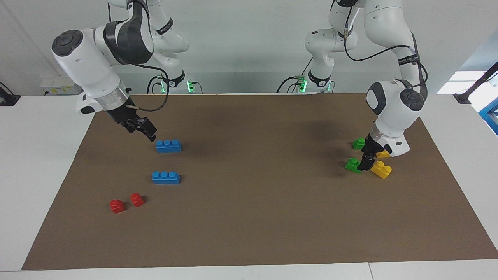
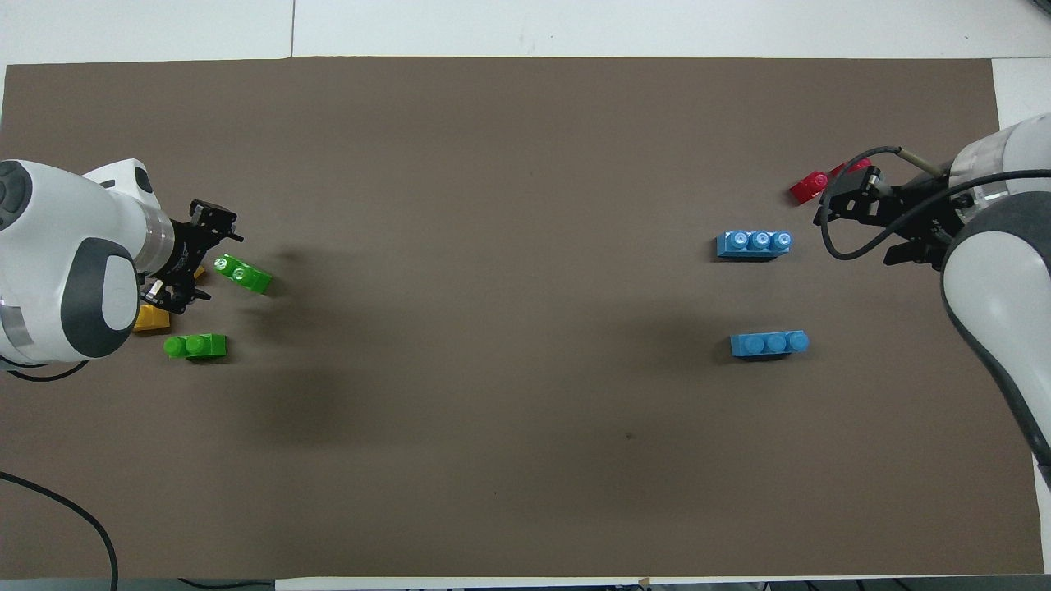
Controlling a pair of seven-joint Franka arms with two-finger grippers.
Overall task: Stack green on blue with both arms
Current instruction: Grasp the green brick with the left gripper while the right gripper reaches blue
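1. The left gripper (image 1: pixel 365 163) is seen low among the cluster of small bricks at the left arm's end of the table, its fingertips just beside the green two-stud brick (image 1: pixel 354 165) that lies farther from the robots; whether brick and fingers touch cannot be told.
2. The jaws of the left gripper are spread wide and nothing is held in them.
3. That green brick lies slantwise on the brown mat (image 1: pixel 253 217), its long axis skewed against the table edges, with a yellow two-stud brick (image 1: pixel 381 169) close at the gripper's flank.
4. The second green brick (image 1: pixel 358 143) lies nearer to the robots, just beside the arm's wrist.
5. The right gripper (image 1: pixel 146 131) is held over the mat just beside the end of the blue three-stud brick (image 1: pixel 168 146) farther from the robots; its jaws are likewise wide apart and empty.
6. That blue brick lies with its long axis along the table's length; the second blue brick (image 1: pixel 165 177) lies parallel, nearer to the robots.
7. Green is judged the left arm's to take, blue the right arm's, each being much the nearer.
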